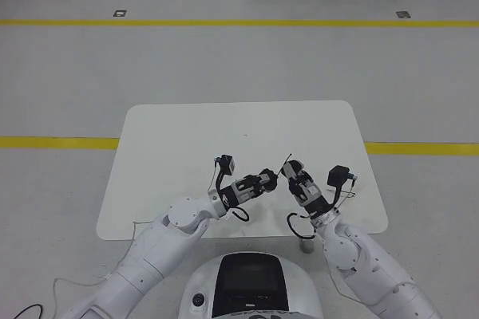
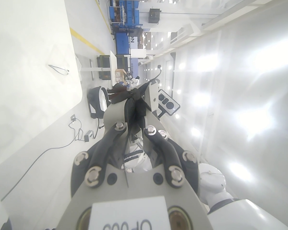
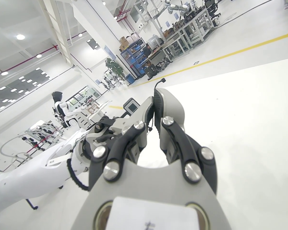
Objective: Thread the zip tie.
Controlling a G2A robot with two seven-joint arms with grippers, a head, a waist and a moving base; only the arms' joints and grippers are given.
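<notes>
While both arms bend inward above the near half of the white table [image 1: 184, 127], well inside its side edges, the left gripper [image 1: 270, 179] and right gripper [image 1: 291, 171] meet almost tip to tip, each pinched closed on the thin black zip tie [image 3: 162, 80], held off the surface.

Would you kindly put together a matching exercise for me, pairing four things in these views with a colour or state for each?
Things:
1. table
2. floor line
3. zip tie
4. right gripper

Colours or states:
A. shut, clamping a thin strap
B. white, with rounded corners
C. thin and black, its head poking out of a gripper
D. yellow

Pairs: 1-B; 2-D; 3-C; 4-A
</notes>
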